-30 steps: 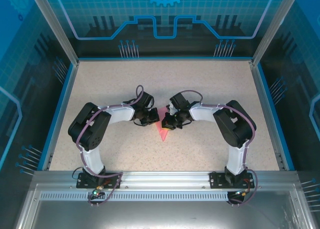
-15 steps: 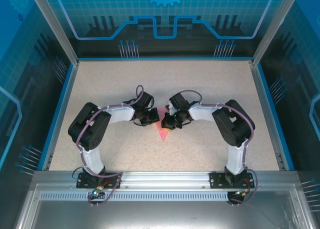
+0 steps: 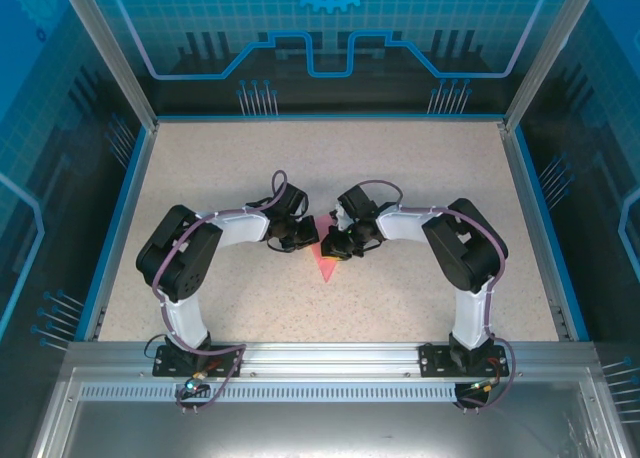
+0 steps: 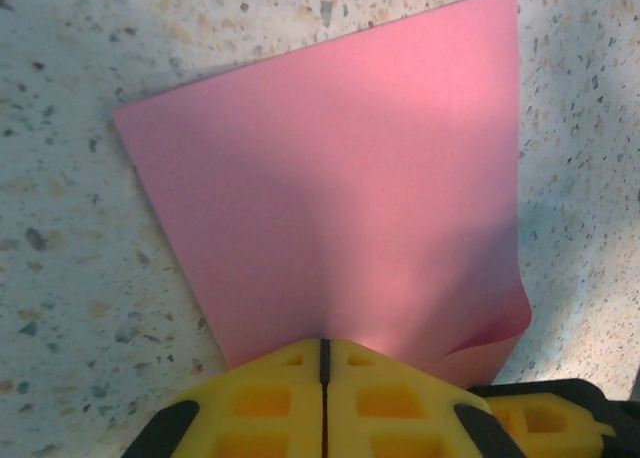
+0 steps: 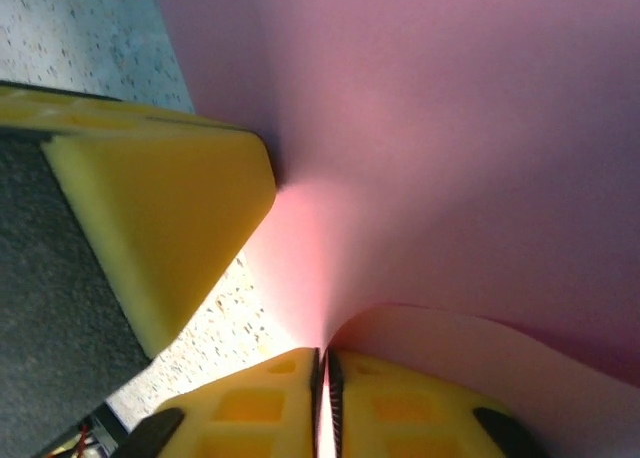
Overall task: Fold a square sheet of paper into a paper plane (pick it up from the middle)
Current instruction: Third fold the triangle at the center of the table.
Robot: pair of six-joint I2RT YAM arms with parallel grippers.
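Plainly, the right tool had its yellow pads almost together, with a thin pink line in the seam where a raised curl of the pink paper sheet ran into them, so it looked clamped on the paper. The left tool had its pads pressed together at the sheet's near edge; whether any paper sat between them could not be told. One of the left tool's fingers stood just beside the right tool, touching the paper where it bent. Outward from both tools, the sheet lay mostly flat on the speckled desk near its middle, between the two arms. One corner by the pads bowed upward, and from above a pointed end aimed toward the arm bases. The likely trouble was that curl: pressed down off-line, it would set a stray crease and skew the plane's centre fold. Pulling the tools apart while one gripped could tear or drag the thin paper, and with the tools so close, a small sideways move could knock them together.
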